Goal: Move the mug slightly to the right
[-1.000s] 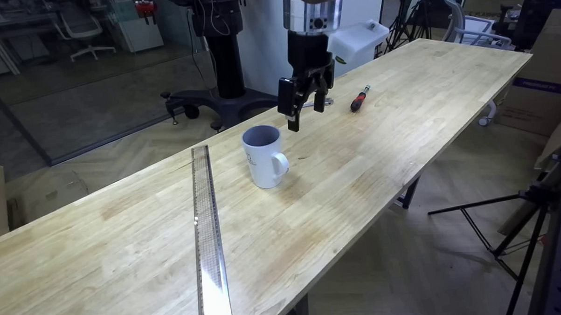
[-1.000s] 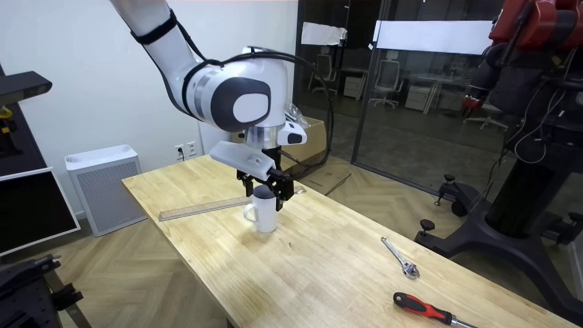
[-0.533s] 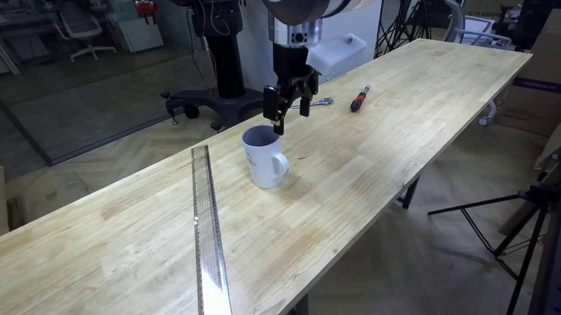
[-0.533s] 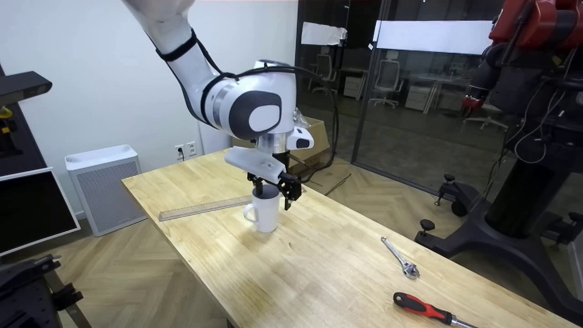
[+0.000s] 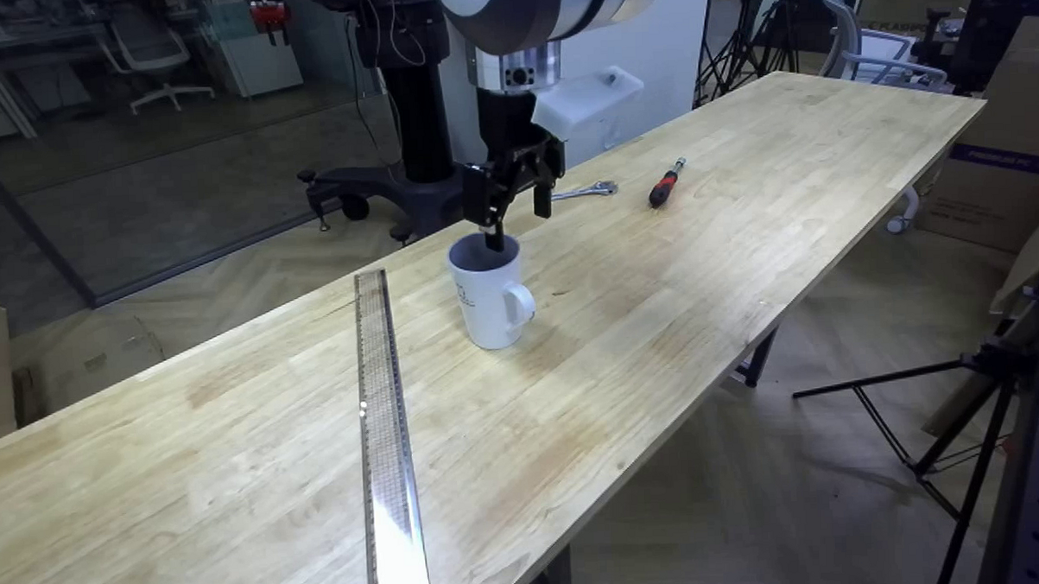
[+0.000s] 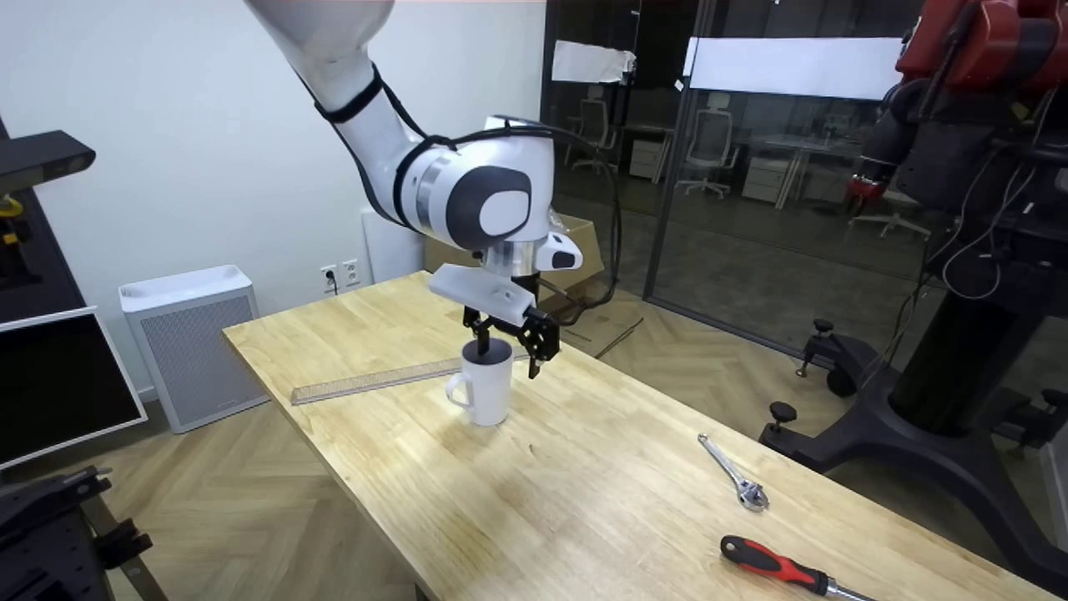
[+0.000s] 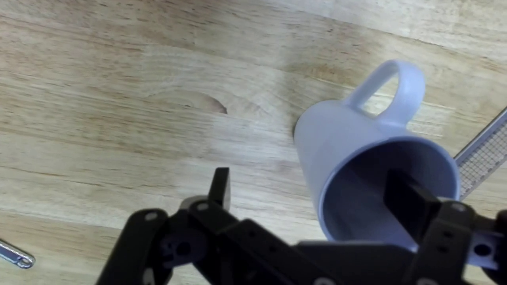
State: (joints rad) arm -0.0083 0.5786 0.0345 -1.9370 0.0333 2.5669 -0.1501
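The white mug [image 5: 484, 306] stands upright on the wooden table, with its handle toward the near long edge in that exterior view. It also shows in an exterior view [image 6: 489, 399] and in the wrist view [image 7: 336, 132]. My gripper [image 5: 519, 227] is open just above the mug, and it shows in an exterior view [image 6: 509, 360] too. In the wrist view, the open gripper [image 7: 309, 176] has one of its fingers [image 7: 408, 202] over or just inside the mug's mouth. The other of its fingers [image 7: 219, 186] is outside, apart from the wall. How deep the first reaches is unclear.
A long clear ruler [image 5: 380, 375] lies beside the mug and shows in the wrist view [image 7: 485, 158]. An adjustable wrench [image 6: 736, 476] and a red-black screwdriver [image 6: 776, 563] lie farther along the table [image 5: 659, 322]. The table's long edges lie on both sides.
My gripper has moved along the table toward the mug and the ruler, so that one finger now overlaps the mug's mouth. It stays open. The mug has not moved.
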